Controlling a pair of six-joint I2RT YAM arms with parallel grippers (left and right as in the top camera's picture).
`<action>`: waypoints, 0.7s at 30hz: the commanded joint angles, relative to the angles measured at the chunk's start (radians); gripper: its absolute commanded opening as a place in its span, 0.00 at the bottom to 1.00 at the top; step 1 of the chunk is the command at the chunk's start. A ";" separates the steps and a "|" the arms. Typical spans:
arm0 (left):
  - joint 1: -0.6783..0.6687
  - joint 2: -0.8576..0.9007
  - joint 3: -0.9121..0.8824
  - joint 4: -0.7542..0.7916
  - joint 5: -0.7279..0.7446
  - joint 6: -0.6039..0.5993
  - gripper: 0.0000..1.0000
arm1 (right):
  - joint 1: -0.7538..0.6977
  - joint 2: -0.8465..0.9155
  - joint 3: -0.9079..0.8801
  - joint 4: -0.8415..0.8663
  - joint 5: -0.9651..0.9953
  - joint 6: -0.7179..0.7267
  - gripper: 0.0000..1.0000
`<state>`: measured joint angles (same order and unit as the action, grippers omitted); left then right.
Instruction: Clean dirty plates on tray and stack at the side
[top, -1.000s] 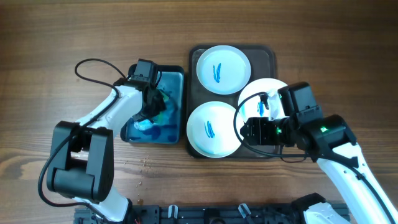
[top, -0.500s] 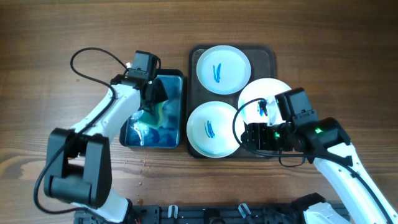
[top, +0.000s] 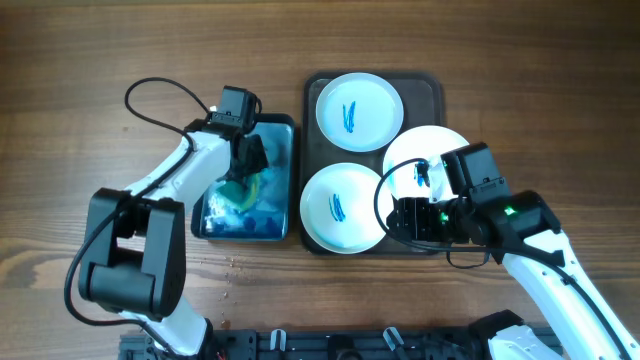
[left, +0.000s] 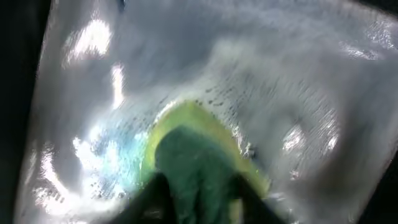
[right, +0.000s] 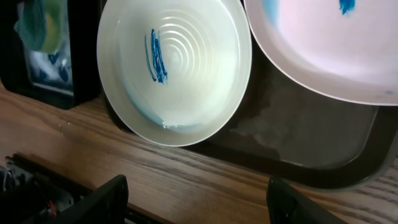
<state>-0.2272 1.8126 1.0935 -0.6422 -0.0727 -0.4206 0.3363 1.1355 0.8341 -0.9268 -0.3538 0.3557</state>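
Three white plates lie on the dark brown tray (top: 426, 94), each with a blue smear: one at the back (top: 359, 112), one at the front left (top: 341, 207), one at the right (top: 424, 152) partly under my right arm. My left gripper (top: 246, 172) is inside the blue basin (top: 281, 150), opening around the green and yellow sponge (left: 198, 158) over wet foam. My right gripper (top: 402, 219) is open and empty, low over the tray's front edge beside the front-left plate (right: 174, 68). Its fingers (right: 199, 202) straddle bare wood in front of the tray (right: 298, 140).
The basin stands just left of the tray, almost touching it, and shows in the right wrist view (right: 37, 68). A black rail (top: 340, 343) runs along the table's front edge. Bare wood lies right of and behind the tray.
My left gripper has shifted with the sponge inside the basin, towards its far end. My right gripper has moved slightly towards the front, then held still.
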 joint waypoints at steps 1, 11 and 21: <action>0.008 -0.081 0.062 -0.085 0.031 0.013 0.71 | 0.005 0.006 -0.009 0.005 0.022 0.015 0.72; 0.006 -0.104 -0.017 -0.160 0.056 0.021 0.60 | 0.005 0.006 -0.028 0.016 0.051 0.040 0.77; 0.007 -0.051 -0.226 0.149 0.053 0.021 0.14 | 0.005 0.071 -0.076 0.053 0.050 0.039 0.75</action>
<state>-0.2249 1.7222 0.9096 -0.5049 -0.0448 -0.4000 0.3370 1.1790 0.7673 -0.8883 -0.3187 0.3820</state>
